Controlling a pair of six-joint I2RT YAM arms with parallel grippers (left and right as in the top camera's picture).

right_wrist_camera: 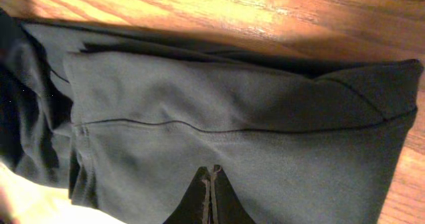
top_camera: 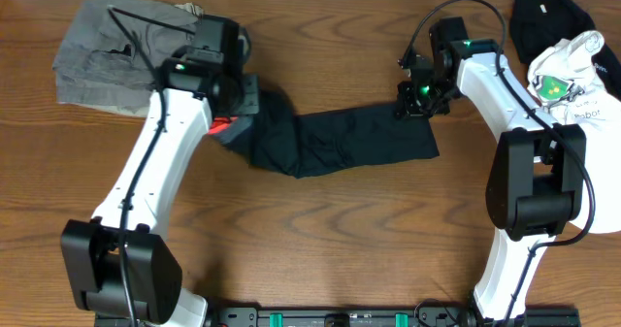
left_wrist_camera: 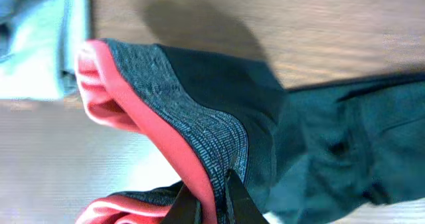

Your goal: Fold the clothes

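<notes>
Nearest the left wrist lens, the left hand (left_wrist_camera: 207, 205) is clamped on the red-lined grey waistband (left_wrist_camera: 179, 127); we judge this grip anchors one end of the black trousers (top_camera: 359, 143) for folding. They lie stretched across the middle of the tabletop (top_camera: 340, 249). The right hand (right_wrist_camera: 211, 196) is closed over the leg end; it pinches no cloth. From the lower edge, the left arm extends diagonally; the right arm bends inward.

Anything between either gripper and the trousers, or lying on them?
Nothing visible. The left gripper is shut on the waistband, the right gripper above the leg end of the trousers. The grey garment lies beside the waistband, not over it.
</notes>
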